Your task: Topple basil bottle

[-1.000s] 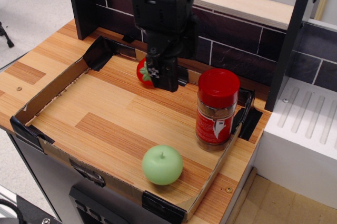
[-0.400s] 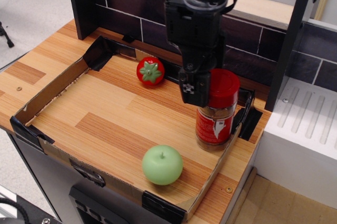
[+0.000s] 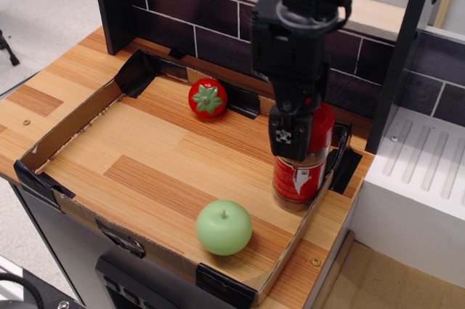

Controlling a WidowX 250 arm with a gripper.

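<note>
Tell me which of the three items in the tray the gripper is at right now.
The clear red-capped basil bottle, standing upright near the tray's right wall. The gripper covers its cap; the red tomato-like ball and green apple sit well apart.

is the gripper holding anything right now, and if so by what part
No, nothing: the gripper sits in front of the basil bottle, covering its red cap, without a grip on it, though how far the jaws are open cannot be told.

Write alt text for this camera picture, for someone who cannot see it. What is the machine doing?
A black robot gripper hangs in front of the red cap of an upright spice jar near the right edge of a shallow cardboard tray on a wooden counter. A green apple sits near the tray's front edge, and a red tomato-like ball near the back.
</note>
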